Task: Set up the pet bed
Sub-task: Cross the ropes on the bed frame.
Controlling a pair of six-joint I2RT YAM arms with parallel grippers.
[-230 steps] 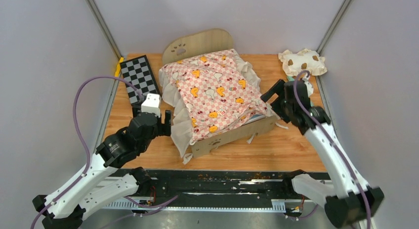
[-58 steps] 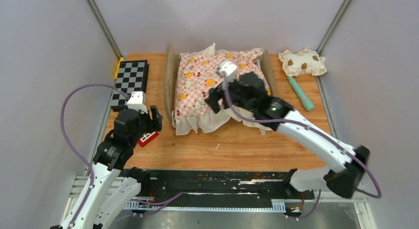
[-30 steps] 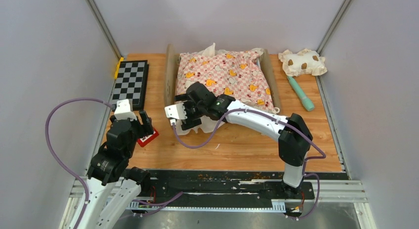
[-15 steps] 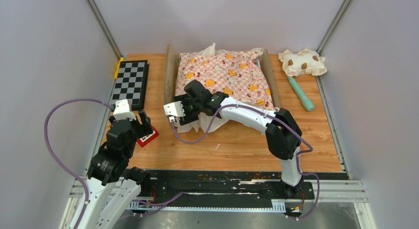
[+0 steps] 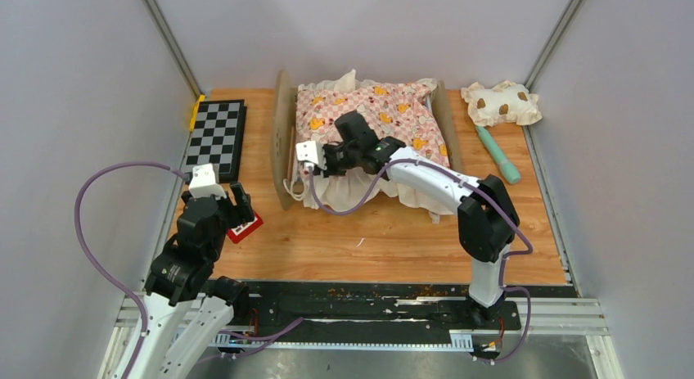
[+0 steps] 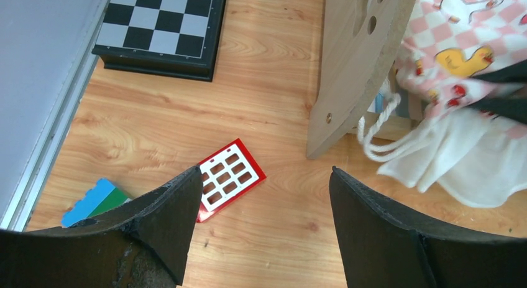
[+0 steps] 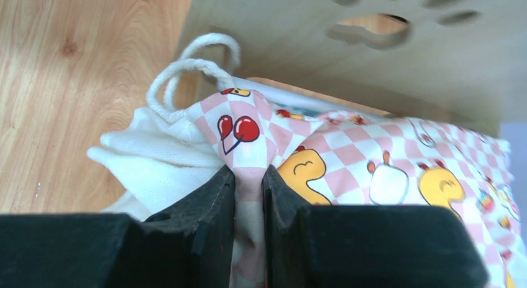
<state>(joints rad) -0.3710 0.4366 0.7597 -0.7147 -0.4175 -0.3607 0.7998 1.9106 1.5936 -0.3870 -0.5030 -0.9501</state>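
The pet bed (image 5: 284, 137) stands crosswise at the back of the table, its light-wood headboard (image 6: 354, 58) with the paw cutout on the left. A pink checkered cushion (image 5: 385, 117) with a white ruffle (image 7: 155, 157) fills it. My right gripper (image 5: 327, 160) reaches across the bed's near-left corner. In the right wrist view this gripper (image 7: 248, 176) is shut on a fold of the cushion (image 7: 373, 170), just below the headboard (image 7: 348, 58). My left gripper (image 5: 237, 200) hangs open near the table's left side. Nothing lies between its fingers (image 6: 168, 219).
A red card (image 6: 227, 179) and a blue-green block (image 6: 93, 201) lie under the left gripper. A chessboard (image 5: 214, 135) sits at the back left. A cream spotted pillow (image 5: 501, 102) and a teal stick (image 5: 497, 154) lie at the right. White cord loops (image 7: 186, 70) hang by the headboard.
My right gripper has closed on the cushion's near-left corner and drawn it back and to the right, toward the bed. The left arm has shifted a little to the left.
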